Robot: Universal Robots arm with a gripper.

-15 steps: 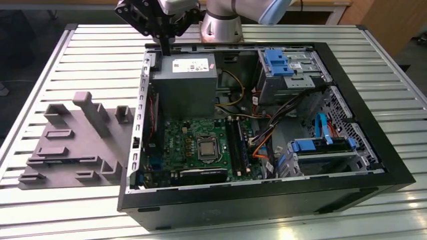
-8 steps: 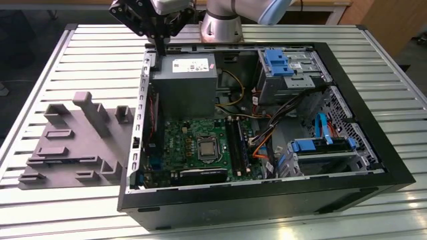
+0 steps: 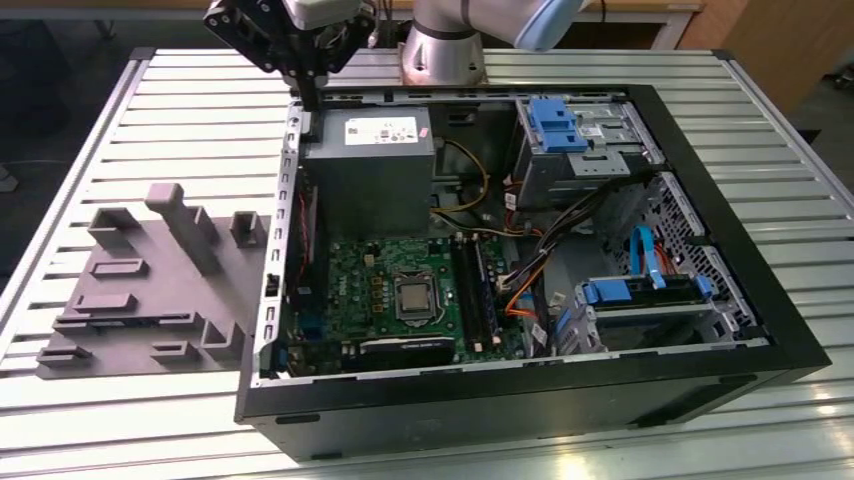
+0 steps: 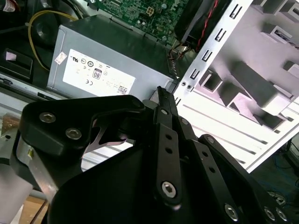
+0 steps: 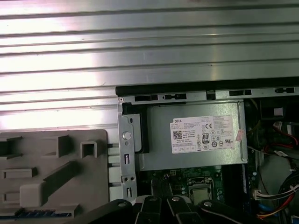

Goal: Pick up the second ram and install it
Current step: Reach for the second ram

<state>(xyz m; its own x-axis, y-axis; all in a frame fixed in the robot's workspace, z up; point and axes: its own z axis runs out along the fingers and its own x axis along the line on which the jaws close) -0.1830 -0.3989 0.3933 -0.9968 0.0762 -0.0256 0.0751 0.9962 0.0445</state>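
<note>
Where the arm (image 3: 454,40) bends down over the bench (image 3: 174,110), its claw (image 3: 310,102) hangs fingers-down at the outer corner of the power-supply box (image 3: 367,165), close by the case wall. Its fingers (image 4: 164,135) are pressed together into one thin tip, with nothing pinched between them. Well apart from the claw, the second ram (image 5: 42,214) lies flat as a blue strip in the grey holder block (image 3: 147,290). That block sits on the bench outside the computer case (image 3: 534,400), off to the exterior view's left of the power-supply box. Counted: one arm, one claw, one ram strip in the holder, one power-supply box, one green motherboard (image 3: 387,285), two blue drive brackets (image 3: 554,120).
</note>
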